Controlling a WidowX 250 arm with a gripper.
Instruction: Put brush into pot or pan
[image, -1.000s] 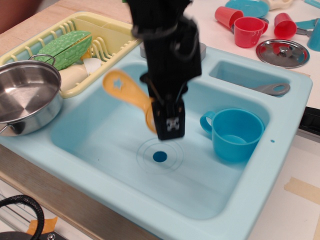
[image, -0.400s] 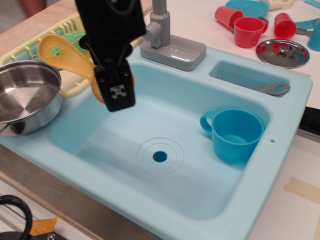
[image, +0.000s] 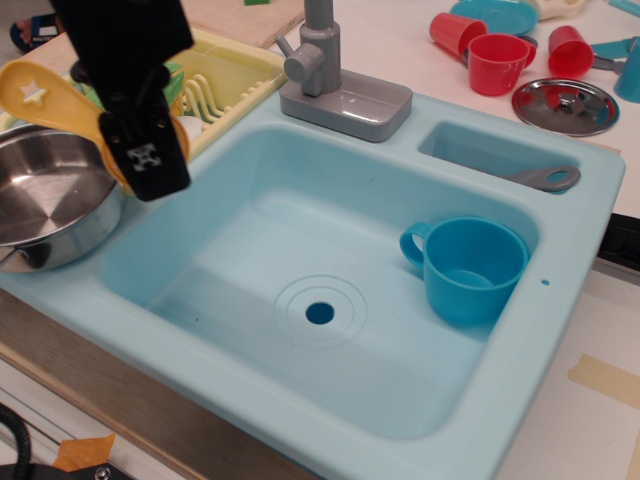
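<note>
My black gripper is shut on the yellow brush and holds it in the air at the left edge of the sink, right beside the pot's right rim. The brush's flat handle with the star cutout sticks out to the upper left; its head is mostly hidden behind the fingers. The shiny steel pot sits on the sink's left rim, below and left of the gripper, and holds nothing I can see.
A light blue sink holds a blue plastic cup. A grey faucet stands at the back. A yellow dish rack lies behind the pot. A grey utensil, red cups and a steel lid are at the right.
My gripper has carried the brush from over the sink's middle up and to the left, and it now hangs by the pot's rim.
</note>
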